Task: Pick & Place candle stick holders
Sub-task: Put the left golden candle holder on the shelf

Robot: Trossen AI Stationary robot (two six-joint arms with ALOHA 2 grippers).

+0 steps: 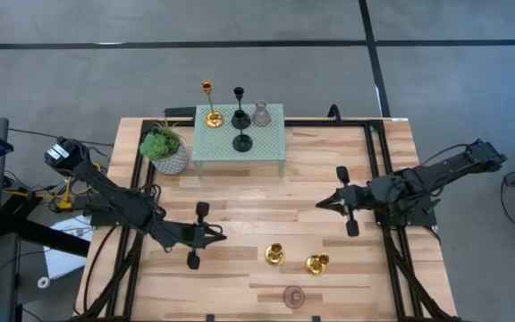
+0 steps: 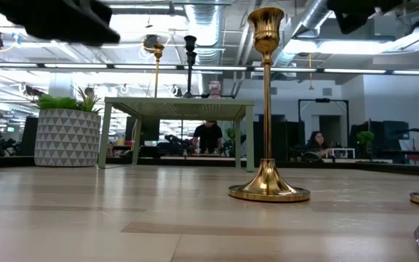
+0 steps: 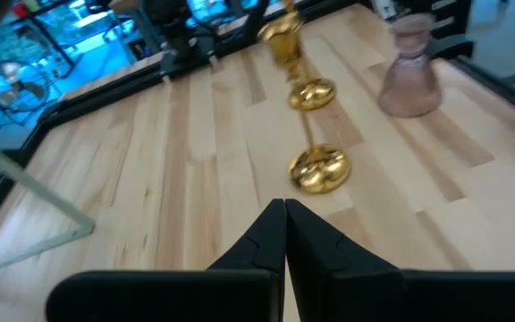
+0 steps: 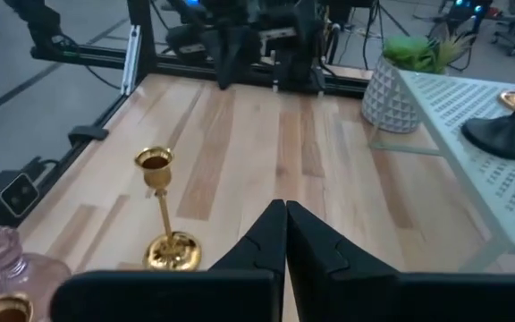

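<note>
Left gripper (image 1: 217, 235): you have it hovering over the table's near-left boards, fingertips pressed together, holding nothing.
Right gripper (image 1: 322, 204): yours sits right of centre, fingertips likewise pinched together and empty.
On the small green stand (image 1: 275, 134): 1 gold holder (image 1: 211, 114), 2 black holders (image 1: 240, 118), 1 pink holder (image 1: 261, 114).
On the table (image 1: 347, 268): 2 gold holders (image 1: 275, 255) between the grippers, 1 pink holder (image 1: 293, 296) near the front edge.
Potted plant (image 1: 166, 150): just left of the stand.
</note>
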